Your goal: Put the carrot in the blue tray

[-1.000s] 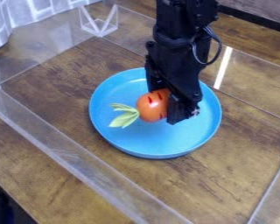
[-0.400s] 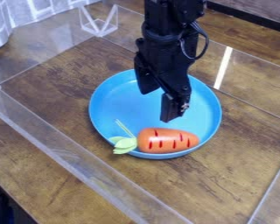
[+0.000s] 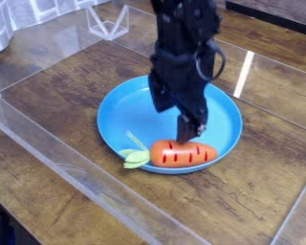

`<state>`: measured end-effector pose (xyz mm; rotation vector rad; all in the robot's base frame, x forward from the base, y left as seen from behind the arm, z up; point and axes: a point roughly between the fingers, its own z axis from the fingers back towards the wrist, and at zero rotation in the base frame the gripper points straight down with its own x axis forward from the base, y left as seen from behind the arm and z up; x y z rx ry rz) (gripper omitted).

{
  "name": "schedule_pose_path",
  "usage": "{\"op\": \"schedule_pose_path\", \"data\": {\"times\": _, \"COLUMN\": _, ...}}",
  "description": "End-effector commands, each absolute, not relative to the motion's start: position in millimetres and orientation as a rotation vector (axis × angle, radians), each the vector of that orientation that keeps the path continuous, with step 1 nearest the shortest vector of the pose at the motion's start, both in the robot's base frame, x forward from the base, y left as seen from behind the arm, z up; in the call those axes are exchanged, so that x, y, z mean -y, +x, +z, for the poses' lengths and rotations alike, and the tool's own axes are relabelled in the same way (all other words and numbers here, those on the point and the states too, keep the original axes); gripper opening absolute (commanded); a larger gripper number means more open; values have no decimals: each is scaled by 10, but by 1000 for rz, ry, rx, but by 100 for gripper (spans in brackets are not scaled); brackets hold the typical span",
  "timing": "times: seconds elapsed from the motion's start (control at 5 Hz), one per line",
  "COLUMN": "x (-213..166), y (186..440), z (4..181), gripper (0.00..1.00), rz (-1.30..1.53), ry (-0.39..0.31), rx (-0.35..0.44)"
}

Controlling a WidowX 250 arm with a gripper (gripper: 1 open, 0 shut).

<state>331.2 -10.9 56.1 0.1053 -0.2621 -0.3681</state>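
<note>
- Carrot (image 3: pixel 183 153) lies inside the blue tray (image 3: pixel 131 114), near its rim, since the tray is its goal;
- hand (image 3: pixel 174 119) hangs over the tray with its 2 fingers spread wide, holding nothing; that gap presumably serves to leave the carrot free as the arm lifts away.

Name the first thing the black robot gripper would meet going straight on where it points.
Probably the smooth floor of the round blue plastic dish, just behind the orange toy carrot; depth is unclear from this view.
</note>
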Motion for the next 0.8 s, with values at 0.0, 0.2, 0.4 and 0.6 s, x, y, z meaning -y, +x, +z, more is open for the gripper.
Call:
{"op": "schedule_pose_path", "data": {"times": 0.0, "x": 77, "y": 3349, "z": 613, "gripper": 100, "rz": -351, "ry": 119, "rx": 301}}
{"op": "schedule_pose_path", "data": {"times": 0.2, "x": 36, "y": 3424, "z": 656, "gripper": 100, "rz": -340, "ry": 123, "rx": 312}}
{"op": "schedule_pose_path", "data": {"times": 0.4, "x": -10, "y": 3514, "z": 695, "gripper": 100, "rz": -329, "ry": 126, "rx": 323}}
{"op": "schedule_pose_path", "data": {"times": 0.6, "x": -61, "y": 3589, "z": 763, "gripper": 100, "rz": -311, "ry": 127, "rx": 333}}
